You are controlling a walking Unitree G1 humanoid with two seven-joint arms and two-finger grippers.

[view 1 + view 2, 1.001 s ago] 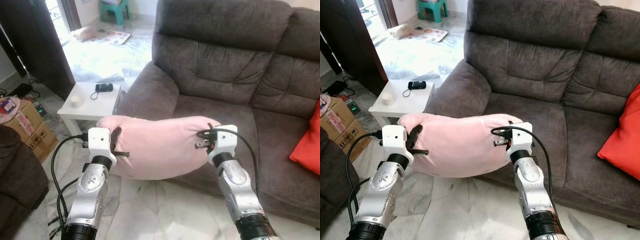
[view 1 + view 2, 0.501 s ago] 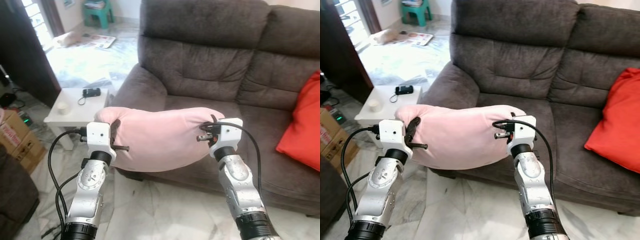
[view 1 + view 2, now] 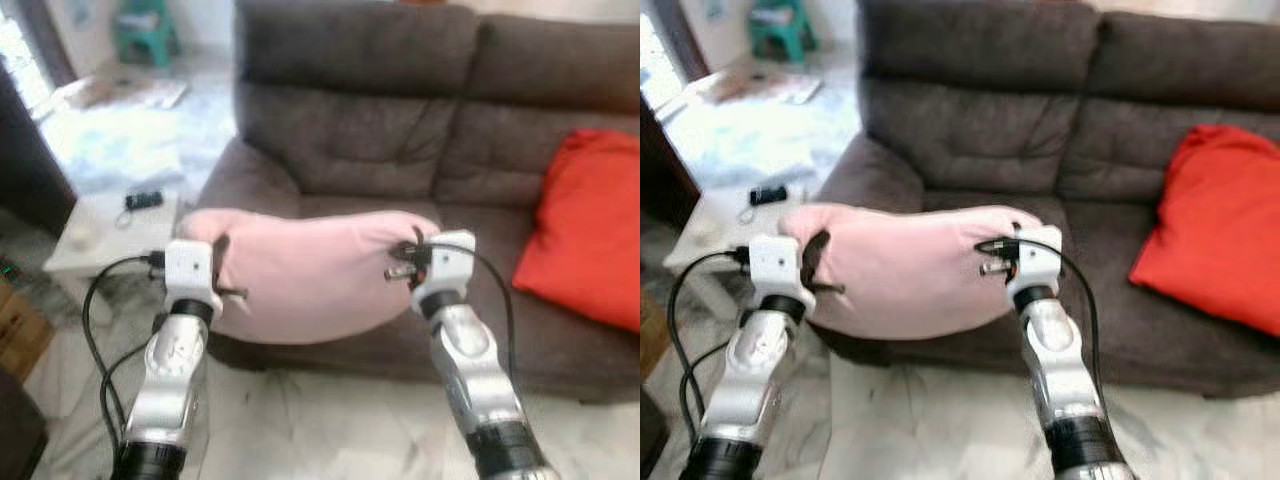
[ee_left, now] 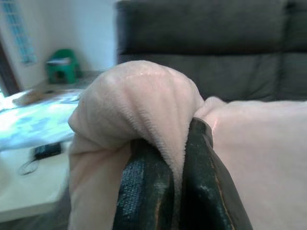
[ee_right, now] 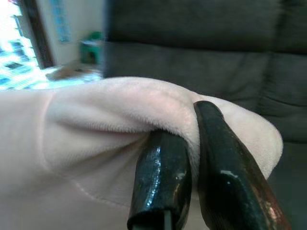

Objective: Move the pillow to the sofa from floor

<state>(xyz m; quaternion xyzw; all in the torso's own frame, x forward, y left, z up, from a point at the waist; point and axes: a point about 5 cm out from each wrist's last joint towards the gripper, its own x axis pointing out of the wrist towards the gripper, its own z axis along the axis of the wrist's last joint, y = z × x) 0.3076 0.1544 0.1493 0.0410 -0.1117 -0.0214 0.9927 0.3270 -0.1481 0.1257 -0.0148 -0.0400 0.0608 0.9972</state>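
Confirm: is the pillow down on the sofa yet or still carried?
Still carried. The pink pillow hangs between the left gripper and right gripper, jaws pinching each end, in front of the sofa seat.

Both eye views are blurred, so the small dark item (image 3: 144, 199) on the white table (image 3: 85, 240) left of the sofa (image 3: 400, 100) cannot be identified, nor the papers on the floor beyond it. The pink pillow (image 3: 310, 270) hides the front of the sofa's left seat cushion. The red cushion (image 3: 585, 230) on the sofa is cut off by the right edge.
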